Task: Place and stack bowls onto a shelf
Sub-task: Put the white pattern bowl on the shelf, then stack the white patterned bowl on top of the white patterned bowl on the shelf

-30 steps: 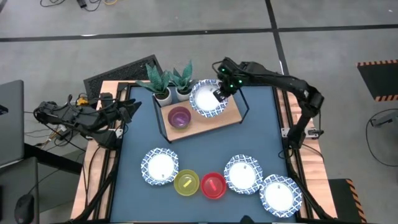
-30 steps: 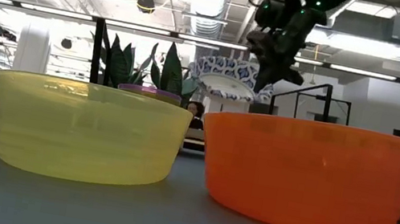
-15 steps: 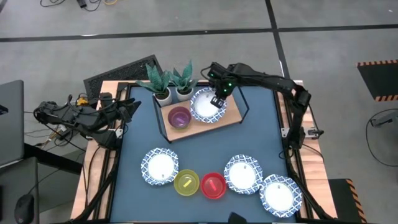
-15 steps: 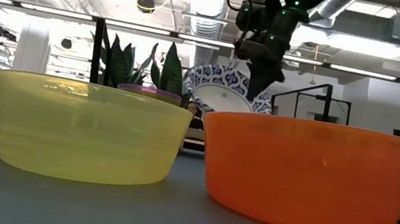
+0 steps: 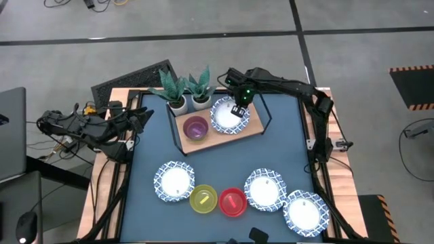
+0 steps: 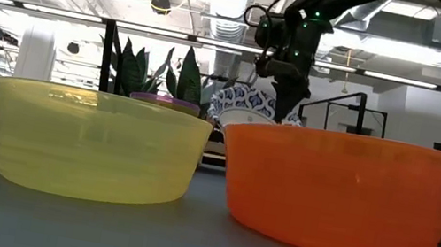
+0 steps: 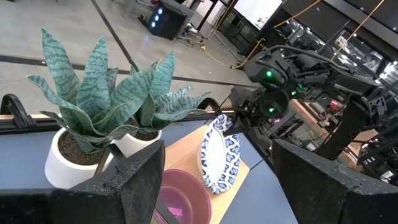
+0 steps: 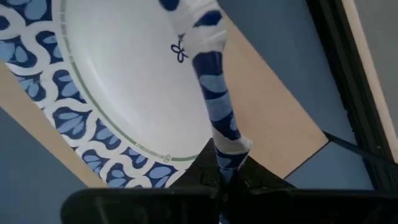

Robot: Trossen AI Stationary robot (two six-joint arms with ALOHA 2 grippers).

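Over the wooden shelf at the far side of the blue tabletop, the right pincer is clamped on the rim of a blue-patterned white bowl; the right wrist view shows that rim pinched between its two dark fingers; the bowl sits over the right half of the board, though whether it rests flat there cannot be told; the left wrist view shows it tilted steeply. Beside it on the left half of the shelf stands the purple bowl; two potted plants stand just behind the shelf's back edge. Along the near side of the tabletop lie the remaining bowls: a patterned bowl to the left, then the yellow bowl and the red bowl close together, then two more patterned bowls toward the right corner; the yellow and red ones fill the foreground of the low view. Off the left edge of the tabletop waits the left pincer; its fingers stand apart, holding nothing, as the left wrist view shows.
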